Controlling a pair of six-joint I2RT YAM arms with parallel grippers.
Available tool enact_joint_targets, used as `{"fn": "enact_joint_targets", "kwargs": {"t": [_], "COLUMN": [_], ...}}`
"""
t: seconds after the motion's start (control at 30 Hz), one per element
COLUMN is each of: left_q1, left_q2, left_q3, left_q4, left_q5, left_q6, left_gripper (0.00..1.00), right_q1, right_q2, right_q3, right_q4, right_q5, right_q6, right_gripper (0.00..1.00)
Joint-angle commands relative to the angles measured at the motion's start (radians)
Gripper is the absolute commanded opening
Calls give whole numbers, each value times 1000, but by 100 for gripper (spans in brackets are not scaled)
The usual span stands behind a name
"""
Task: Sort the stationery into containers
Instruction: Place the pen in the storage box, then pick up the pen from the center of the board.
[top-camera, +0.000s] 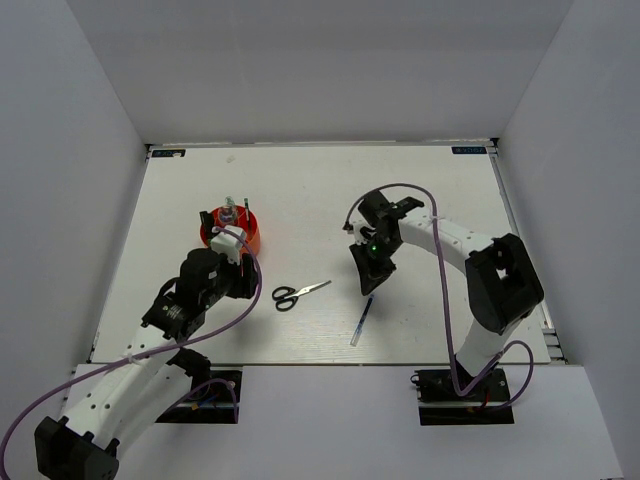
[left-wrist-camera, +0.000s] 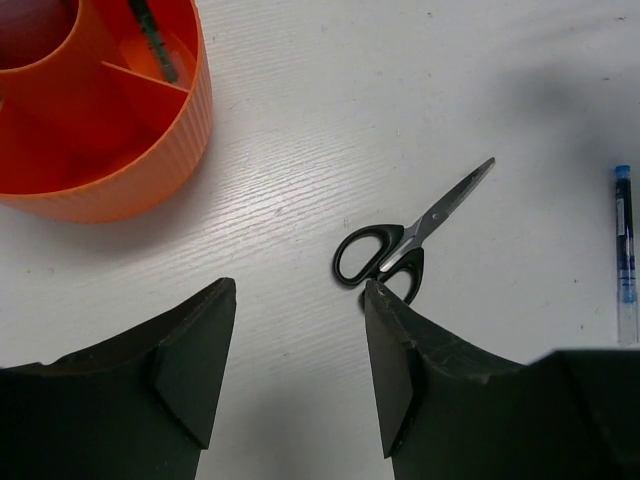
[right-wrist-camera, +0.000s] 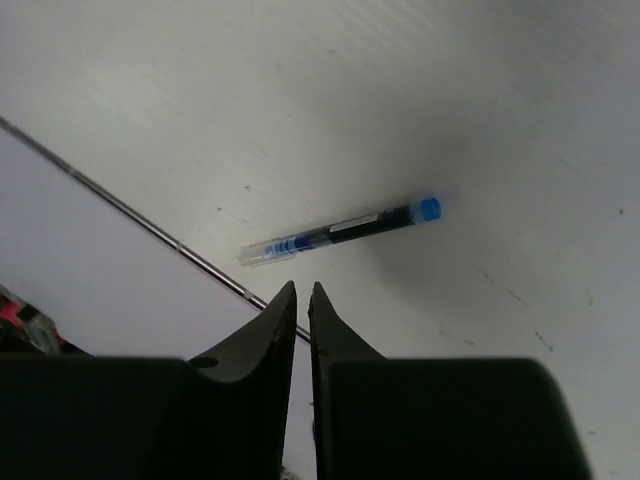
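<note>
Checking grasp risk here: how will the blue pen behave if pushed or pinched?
The pen looks round and slim, lying flat on the smooth table, so a sideways nudge would probably roll it. Its clear plastic barrel suggests it is light and stiff, and perhaps slippery to pinch.

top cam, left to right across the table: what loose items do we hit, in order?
orange cup → scissors → blue pen
</note>
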Motion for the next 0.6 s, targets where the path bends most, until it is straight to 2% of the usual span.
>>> {"fn": "enact_joint_targets", "kwargs": {"t": [0.0, 0.07, 0.17, 0.2, 0.23, 0.27, 0.33, 0.57], "left_q1": [4, 4, 4, 2, 4, 1, 4, 4], "left_q2": [-2, -2, -13, -13, -16, -18, -22, -41], "left_q3": [39, 40, 45, 44, 42, 44, 44, 41], "left_q4": [-10, -14, -15, -15, -15, -15, -10, -12], "left_q5": [17, 12, 14, 14, 9, 17, 15, 11], "left_q6": [3, 6, 9, 8, 11, 11, 11, 14], "left_gripper": [65, 65, 65, 65, 65, 65, 65, 65], "right_q1": [8, 9, 8, 8, 11, 15, 21, 29], "right_q2": [-61, -65, -82, -81, -81, -73, -59, -33], "right_q3": [-3, -20, -70, -90, -96, -109, -122, -156], "right_q4": [20, 26, 84, 90, 100, 107, 135, 183], "right_q5": [141, 186, 183, 183, 177, 177, 181, 241], "right_q6": [246, 309, 404, 404, 430, 444, 485, 554], "right_gripper": [12, 14, 39, 39, 52, 56, 56, 39]}}
